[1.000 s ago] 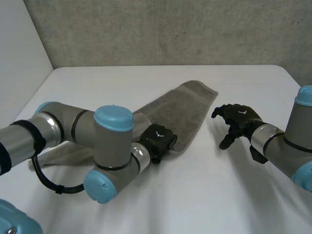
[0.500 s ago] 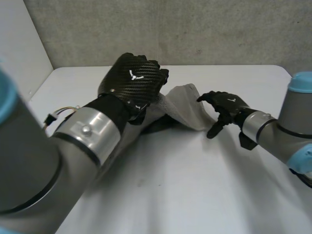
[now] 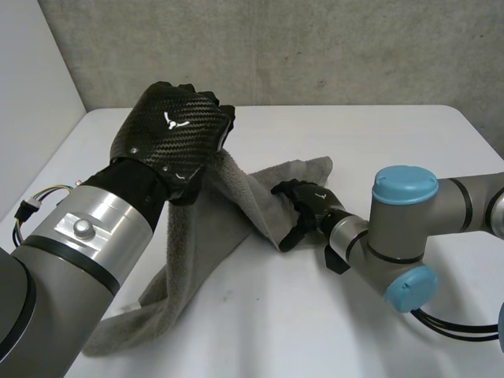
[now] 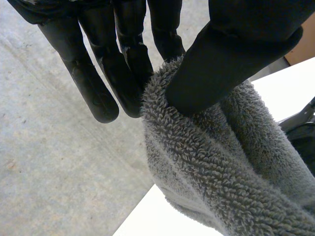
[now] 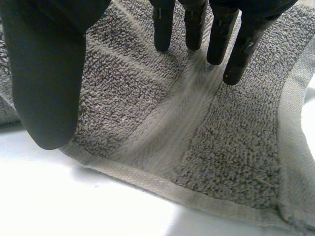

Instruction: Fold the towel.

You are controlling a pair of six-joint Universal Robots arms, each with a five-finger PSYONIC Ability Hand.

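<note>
Fingers of left hand round towel

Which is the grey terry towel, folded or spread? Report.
Neither folded nor spread: black left hand pinches the towel aloft, black right hand at its end.

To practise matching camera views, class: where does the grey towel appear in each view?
Head view: towel drapes from the raised left hand to the table, reaching the right hand.
Left wrist view: towel pinched between thumb and fingers.
Right wrist view: towel under the right hand's fingertips.
Shared landmark: the white table.
</note>
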